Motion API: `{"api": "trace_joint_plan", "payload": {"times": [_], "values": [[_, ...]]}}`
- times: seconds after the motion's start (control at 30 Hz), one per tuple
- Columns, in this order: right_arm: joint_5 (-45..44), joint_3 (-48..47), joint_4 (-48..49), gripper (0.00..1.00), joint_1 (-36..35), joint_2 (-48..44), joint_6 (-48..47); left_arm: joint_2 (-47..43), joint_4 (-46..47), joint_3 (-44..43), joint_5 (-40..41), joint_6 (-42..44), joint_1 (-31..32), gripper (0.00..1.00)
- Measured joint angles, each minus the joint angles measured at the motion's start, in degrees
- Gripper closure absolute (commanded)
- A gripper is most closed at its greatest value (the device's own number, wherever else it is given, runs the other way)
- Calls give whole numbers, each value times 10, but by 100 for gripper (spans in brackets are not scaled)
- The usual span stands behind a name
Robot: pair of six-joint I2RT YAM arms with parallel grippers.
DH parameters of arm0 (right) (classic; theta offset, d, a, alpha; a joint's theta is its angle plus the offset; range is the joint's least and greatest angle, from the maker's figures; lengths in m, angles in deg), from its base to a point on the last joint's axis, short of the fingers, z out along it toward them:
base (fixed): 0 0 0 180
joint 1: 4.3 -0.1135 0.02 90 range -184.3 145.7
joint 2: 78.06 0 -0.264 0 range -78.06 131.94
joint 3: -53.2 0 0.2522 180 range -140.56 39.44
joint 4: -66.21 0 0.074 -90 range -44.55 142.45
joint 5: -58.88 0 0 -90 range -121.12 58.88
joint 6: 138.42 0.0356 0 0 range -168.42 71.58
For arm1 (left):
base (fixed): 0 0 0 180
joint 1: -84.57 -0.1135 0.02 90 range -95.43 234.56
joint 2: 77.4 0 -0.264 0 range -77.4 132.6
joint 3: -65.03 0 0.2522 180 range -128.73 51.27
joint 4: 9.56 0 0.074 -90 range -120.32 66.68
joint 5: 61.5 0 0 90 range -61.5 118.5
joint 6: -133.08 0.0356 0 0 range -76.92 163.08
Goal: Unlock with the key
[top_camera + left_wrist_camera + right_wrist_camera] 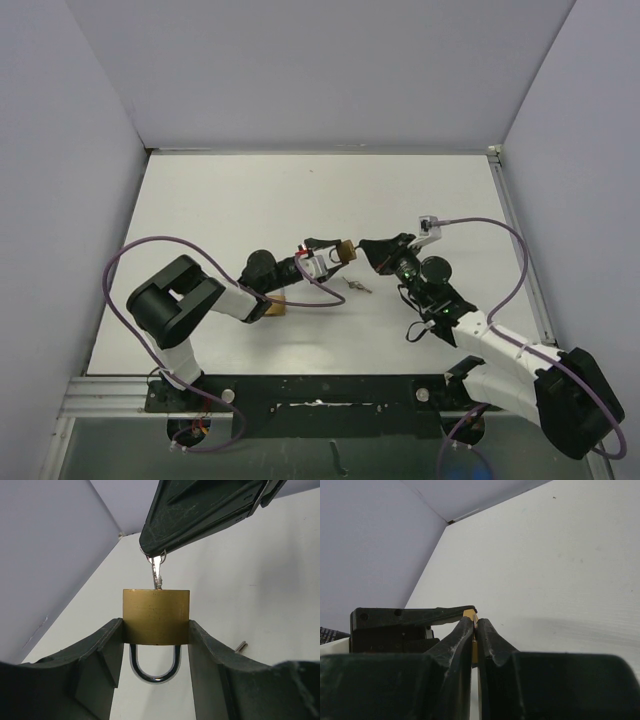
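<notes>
My left gripper is shut on a brass padlock and holds it above the table, its steel shackle pointing back toward the wrist. My right gripper is shut on a small silver key. The key's tip sits at the keyhole in the padlock's far face. In the top view the two grippers meet mid-table, the left holding the padlock and the right right beside it. In the right wrist view only a brass sliver of the padlock shows past my fingers.
A spare key lies on the white table just in front of the grippers; it also shows in the left wrist view. A small tan block lies under my left forearm. Grey walls enclose the table on three sides.
</notes>
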Motion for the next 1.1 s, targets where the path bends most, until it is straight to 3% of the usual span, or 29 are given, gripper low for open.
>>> {"api": "trace_joint_plan", "payload": {"times": [0.6,0.73,1.1], "values": [[-10,-1,-86,100,50,-46,-37,1,19,4,38,-23,-2,100],[6,-41,-143,100,79,-11,-72,-2,21,36,62,-57,-22,100],[74,-58,-133,100,93,84,-111,-87,-60,75,52,-151,-78,100]]}}
